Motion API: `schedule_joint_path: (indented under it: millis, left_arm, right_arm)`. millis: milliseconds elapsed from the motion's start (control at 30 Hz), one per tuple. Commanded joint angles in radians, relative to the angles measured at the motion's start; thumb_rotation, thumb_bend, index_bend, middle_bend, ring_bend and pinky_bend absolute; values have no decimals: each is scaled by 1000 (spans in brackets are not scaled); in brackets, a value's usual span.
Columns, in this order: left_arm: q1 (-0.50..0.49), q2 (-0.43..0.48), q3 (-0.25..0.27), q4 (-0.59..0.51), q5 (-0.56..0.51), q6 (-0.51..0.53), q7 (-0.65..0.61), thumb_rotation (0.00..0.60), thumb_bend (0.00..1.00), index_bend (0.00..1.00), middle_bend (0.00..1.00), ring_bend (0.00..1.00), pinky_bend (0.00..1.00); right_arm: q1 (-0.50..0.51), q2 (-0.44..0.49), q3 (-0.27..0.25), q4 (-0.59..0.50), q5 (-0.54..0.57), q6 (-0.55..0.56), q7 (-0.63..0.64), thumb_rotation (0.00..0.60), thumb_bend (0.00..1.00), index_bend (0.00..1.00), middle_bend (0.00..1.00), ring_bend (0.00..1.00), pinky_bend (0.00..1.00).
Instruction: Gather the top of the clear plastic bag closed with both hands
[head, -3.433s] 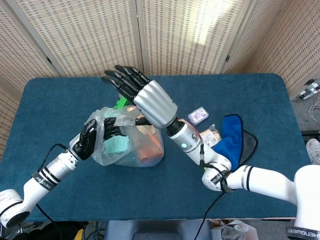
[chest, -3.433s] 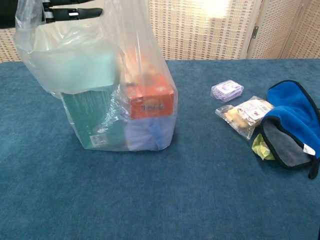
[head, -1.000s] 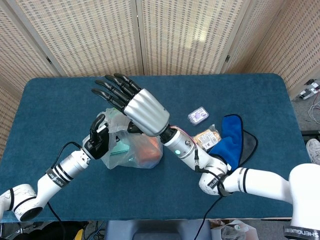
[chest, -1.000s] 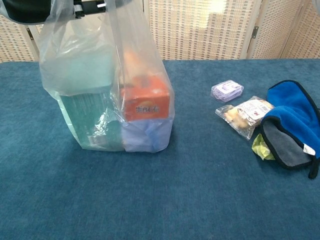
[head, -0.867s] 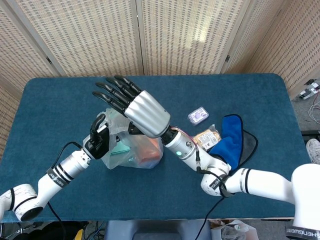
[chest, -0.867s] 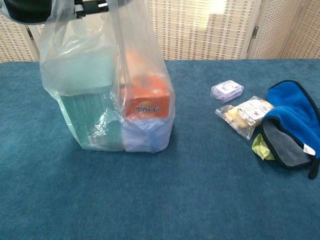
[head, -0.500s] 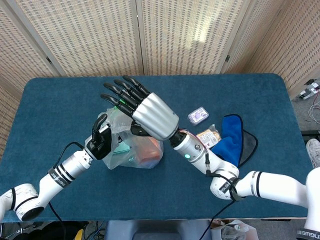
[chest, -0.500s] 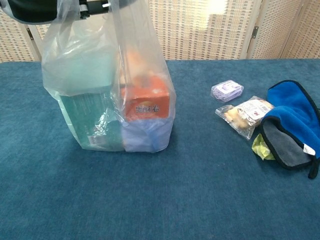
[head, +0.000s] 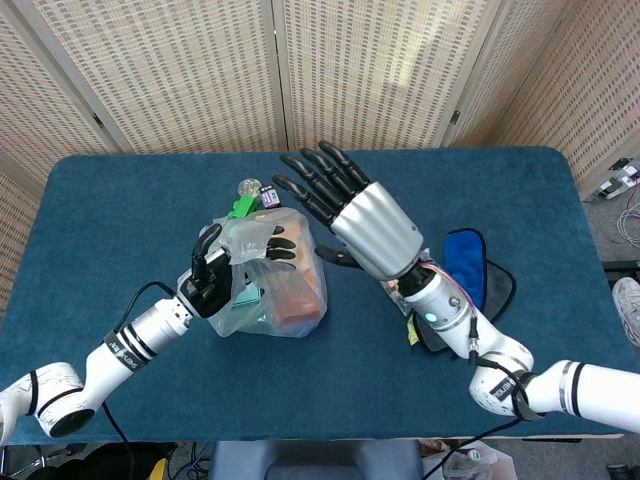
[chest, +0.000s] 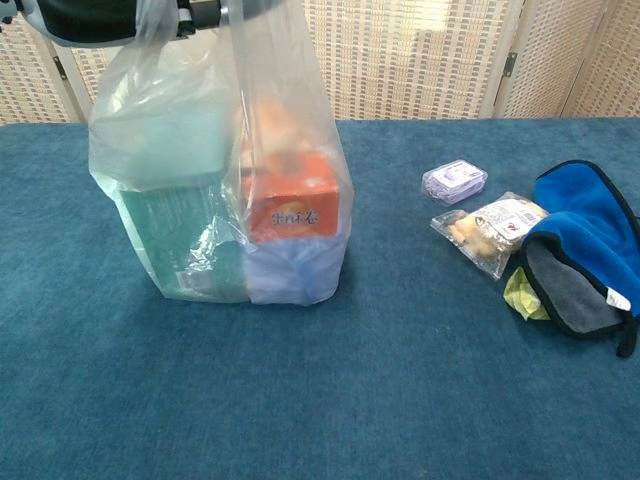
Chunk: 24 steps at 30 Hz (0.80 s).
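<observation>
The clear plastic bag (head: 285, 300) stands left of the table's middle, with an orange box (chest: 291, 206) and a teal box (chest: 178, 243) inside. My left hand (head: 214, 272) reaches through the handle of the bag from the left, its black fingers (head: 281, 241) held out straight under the film. In the chest view that left hand (chest: 95, 14) shows at the top edge, holding the bag (chest: 200, 120) upright. My right hand (head: 368, 226) hovers to the right of the bag, raised, fingers spread wide, holding nothing and apart from the plastic.
Behind the bag lie a green item (head: 240, 207) and two small objects (head: 258, 190). On the right are a purple packet (chest: 454, 181), a snack bag (chest: 490, 228) and a blue cloth (chest: 585, 235). The blue table (chest: 400, 400) stretches in front.
My right hand has swung from above the bag off to its right, uncovering the items behind it. The left hand is still through the bag's handle and has shifted slightly right.
</observation>
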<state>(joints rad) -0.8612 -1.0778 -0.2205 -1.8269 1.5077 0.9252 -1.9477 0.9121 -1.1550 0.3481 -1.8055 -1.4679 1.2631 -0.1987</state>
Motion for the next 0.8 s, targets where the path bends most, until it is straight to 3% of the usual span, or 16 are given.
schedule_joint_path:
  millis: [33,233,400,800]
  left_arm:
    - [-3,1,-6,-8,-10,-9,4,85,231,208,249,212,189]
    - [-9,6,-20,-23,-29,-34,0,89,230,208,250,235,204]
    - [-14,5,-30,-31,-22,-45,-29,97,231,208,254,317,344]
    - [-18,19,-32,-29,14,-55,-142,172,231,204,359,431,442]
  right_arm:
    - [-66,62,-20,-32,-18,52,1,600,0,0,0,0,65]
    - [-197,152,-54,-26,-16,139,45,600,0,0,0,0,65]
    - [-285,197,-94,-17,1,164,63,600,0,0,0,0,65]
    - [-383,156,-151,71,38,149,120,600,0,0,0,0,64]
